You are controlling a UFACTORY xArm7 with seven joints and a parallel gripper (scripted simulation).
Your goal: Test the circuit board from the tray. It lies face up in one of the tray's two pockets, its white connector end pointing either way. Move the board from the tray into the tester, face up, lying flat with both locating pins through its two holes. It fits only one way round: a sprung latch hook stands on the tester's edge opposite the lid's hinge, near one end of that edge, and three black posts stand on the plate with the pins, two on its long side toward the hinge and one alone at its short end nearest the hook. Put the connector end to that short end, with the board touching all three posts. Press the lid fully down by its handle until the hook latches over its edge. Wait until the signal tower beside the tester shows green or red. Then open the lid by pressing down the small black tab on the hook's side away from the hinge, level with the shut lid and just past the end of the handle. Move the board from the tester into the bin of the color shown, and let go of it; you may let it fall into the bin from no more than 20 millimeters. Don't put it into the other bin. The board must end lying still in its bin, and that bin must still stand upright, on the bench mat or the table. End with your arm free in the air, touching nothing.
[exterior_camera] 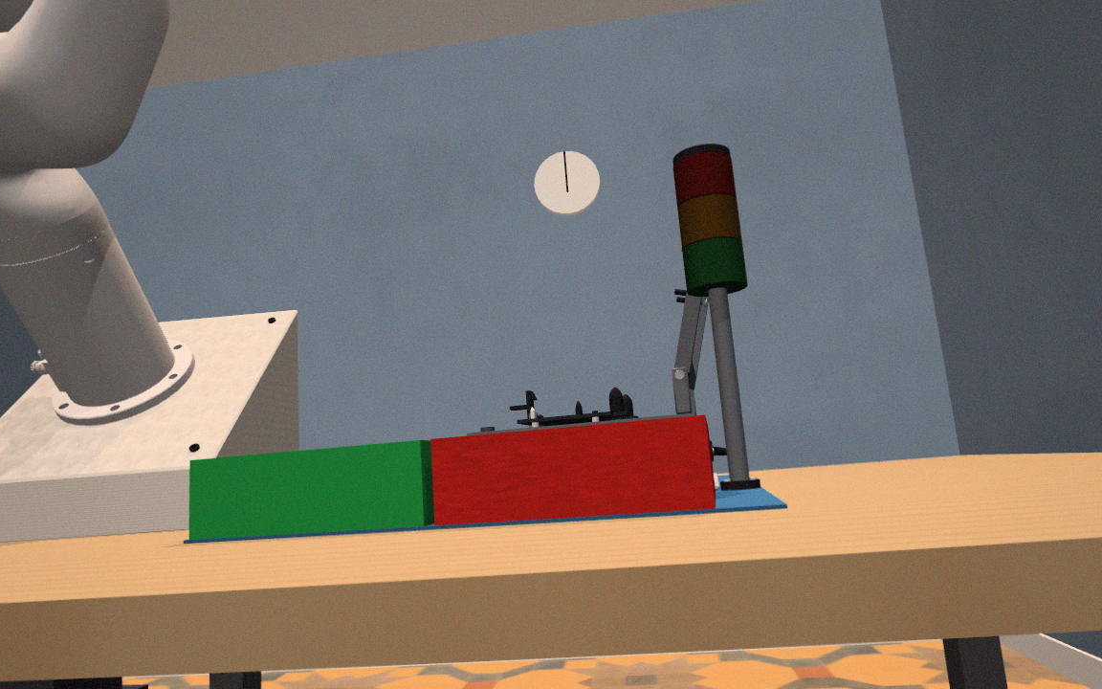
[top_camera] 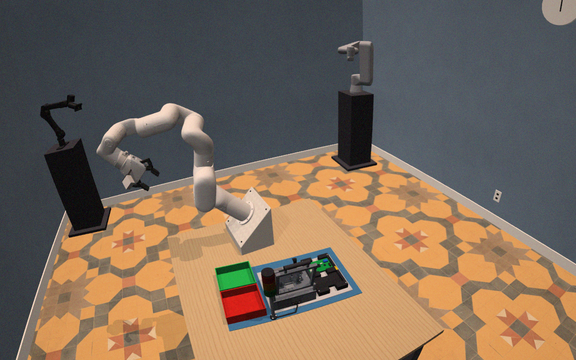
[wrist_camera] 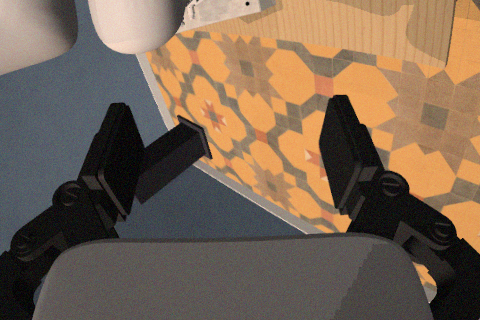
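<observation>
Nothing of the task had been done, as far as could be judged. The circuit board (top_camera: 324,265) was seen lying in the tray (top_camera: 337,282), in the pocket at the tray's 11 o'clock, while the tester (top_camera: 291,286) stood with its lid raised and no lamp of the signal tower (exterior_camera: 709,220) plainly lit. The gripper (top_camera: 145,173) was held fully released and empty, well apart from the table (top_camera: 370,322), off toward its 10 o'clock. Every step was left: pick-up, seating, latching, waiting, binning
</observation>
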